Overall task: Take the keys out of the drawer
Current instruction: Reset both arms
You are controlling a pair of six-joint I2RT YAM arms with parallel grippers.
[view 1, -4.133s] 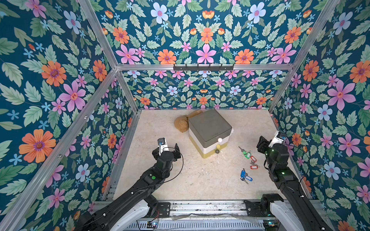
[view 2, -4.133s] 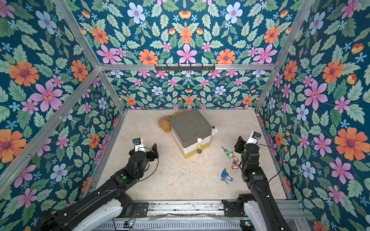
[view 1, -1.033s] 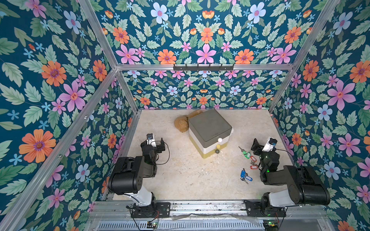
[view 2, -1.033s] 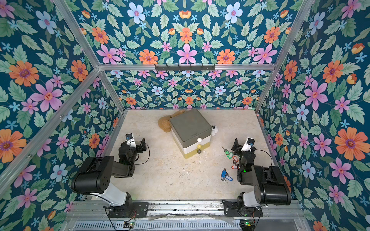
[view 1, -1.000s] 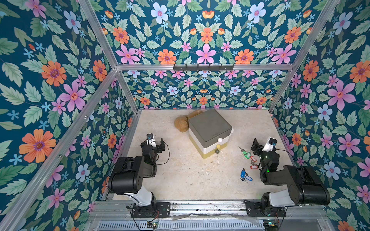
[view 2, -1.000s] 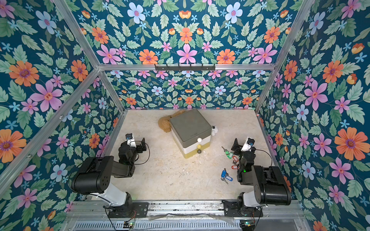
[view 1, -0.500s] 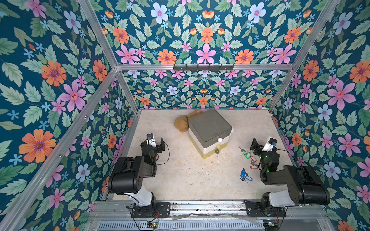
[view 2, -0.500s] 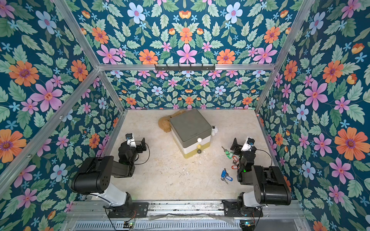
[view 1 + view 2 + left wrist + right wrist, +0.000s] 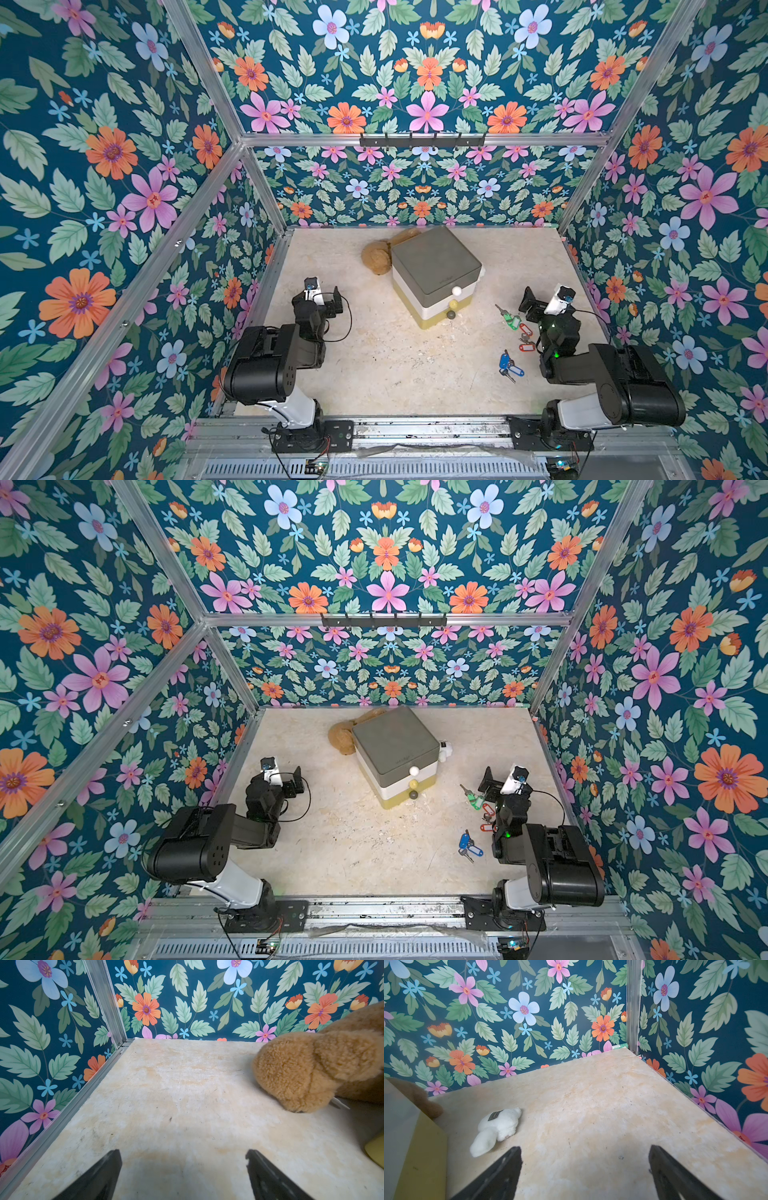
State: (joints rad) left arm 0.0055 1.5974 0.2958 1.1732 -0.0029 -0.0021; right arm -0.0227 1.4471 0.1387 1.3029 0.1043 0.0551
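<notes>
beside our right gripper [image 9: 534,306] | we see the keys [image 9: 525,331] on the floor [image 9: 395,365] | right gripper wide, empty | left gripper [image 9: 184,1154] wide, empty

The keys [image 9: 525,331] lie flat on the tabletop [image 9: 395,365] in a loose line: green-, red-, then blue-tagged.
</notes>
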